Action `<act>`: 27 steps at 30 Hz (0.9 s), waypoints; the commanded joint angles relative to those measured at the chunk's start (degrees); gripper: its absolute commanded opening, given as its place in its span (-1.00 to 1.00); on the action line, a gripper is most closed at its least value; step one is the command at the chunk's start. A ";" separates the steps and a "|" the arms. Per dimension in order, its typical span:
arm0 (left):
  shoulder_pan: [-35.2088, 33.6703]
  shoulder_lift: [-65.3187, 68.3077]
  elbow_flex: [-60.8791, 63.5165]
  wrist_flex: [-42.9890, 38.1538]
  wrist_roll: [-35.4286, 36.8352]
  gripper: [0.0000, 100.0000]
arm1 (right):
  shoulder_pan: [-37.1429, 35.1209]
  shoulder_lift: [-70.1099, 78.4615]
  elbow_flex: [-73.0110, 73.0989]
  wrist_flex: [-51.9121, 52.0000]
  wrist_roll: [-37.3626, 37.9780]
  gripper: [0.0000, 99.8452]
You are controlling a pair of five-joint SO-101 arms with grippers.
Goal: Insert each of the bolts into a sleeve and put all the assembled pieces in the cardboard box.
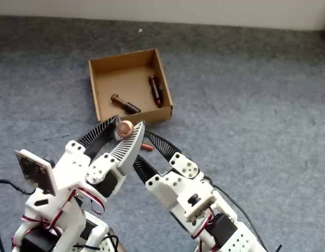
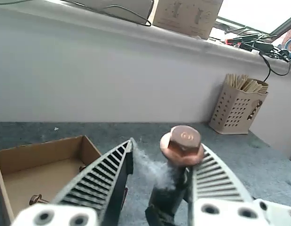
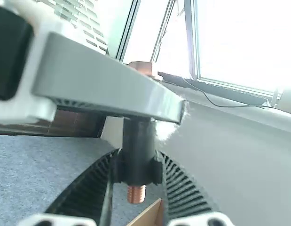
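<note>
**Q:** Surface and container?
**A:** A grey felt-like table point(image 1: 246, 105) is noted. An open cardboard box point(image 1: 123, 77) is set on it, beyond both arms.

**Q:** End effectors?
**A:** The right gripper point(image 3: 137, 157) is clamped on a black sleeve point(image 3: 137, 143), which is held just beside the box's near wall. The left gripper point(image 2: 167, 146) is spread wide around the top of the same piece. One of its fingers point(image 2: 216, 181) is touched by the bolt head, and the other stands apart from it.

**Q:** Bolt?
**A:** A copper bolt point(image 2: 182, 142) is seated in the held sleeve, with its hex head above and its threaded tip protruding below.

**Q:** Box contents?
**A:** A first assembled piece point(image 1: 125, 104) is recorded at the box's near wall. A second assembled piece point(image 1: 155, 90) is recorded along the wall at the high view's right.
</note>
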 commanded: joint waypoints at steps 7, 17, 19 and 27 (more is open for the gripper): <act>-1.27 0.40 -0.48 5.63 0.53 -0.47 | 0.04 -1.01 7.08 -0.92 0.35 -0.99; -0.92 -0.04 -0.84 9.32 -1.58 -0.37 | 0.57 -1.01 7.08 9.71 -4.84 -0.99; -0.92 -0.04 -0.84 9.32 -2.46 -0.38 | 2.77 -1.01 7.08 10.86 -10.99 -0.99; -1.36 -0.04 -0.75 9.14 -2.90 -0.42 | 16.13 -1.01 7.08 14.29 -24.18 -0.99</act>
